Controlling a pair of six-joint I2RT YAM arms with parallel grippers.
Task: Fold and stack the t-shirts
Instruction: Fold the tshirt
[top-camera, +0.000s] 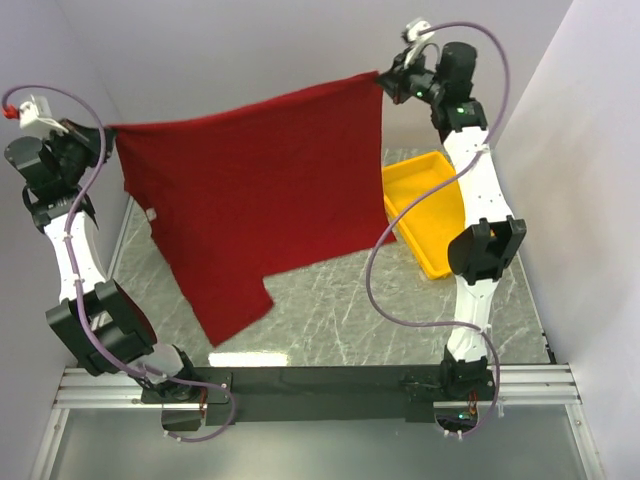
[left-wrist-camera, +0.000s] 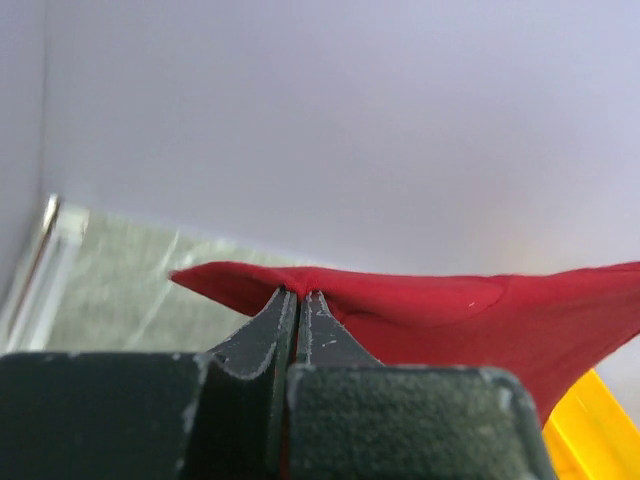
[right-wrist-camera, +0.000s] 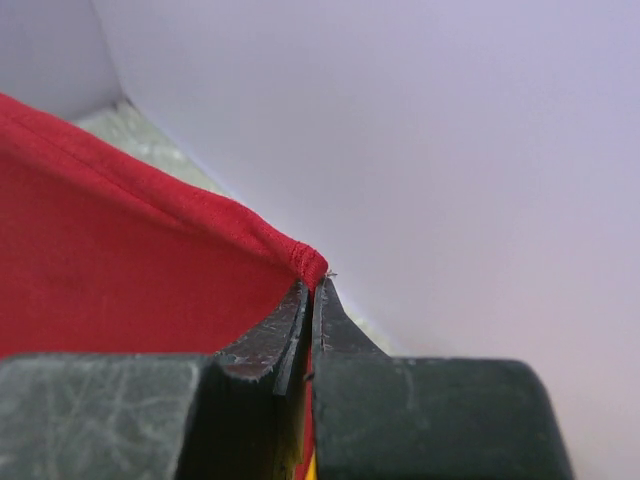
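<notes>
Red, soft and light t-shirt (top-camera: 250, 200) hanging like a floppy curtain across the middle of the frame, top corners pinched in the closed left gripper (top-camera: 110, 130) at upper left and closed right gripper (top-camera: 382, 76) at upper right, likely safest held by the hem.

Bright diffuse light, t-shirt (top-camera: 250, 190) evenly lit, wrist-view foregrounds soft, faint glare on table (top-camera: 340, 300).

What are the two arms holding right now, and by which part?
Both hold the dark red t-shirt: the left gripper pinches one end of its top edge, the right gripper the hemmed corner at the other end.
</notes>
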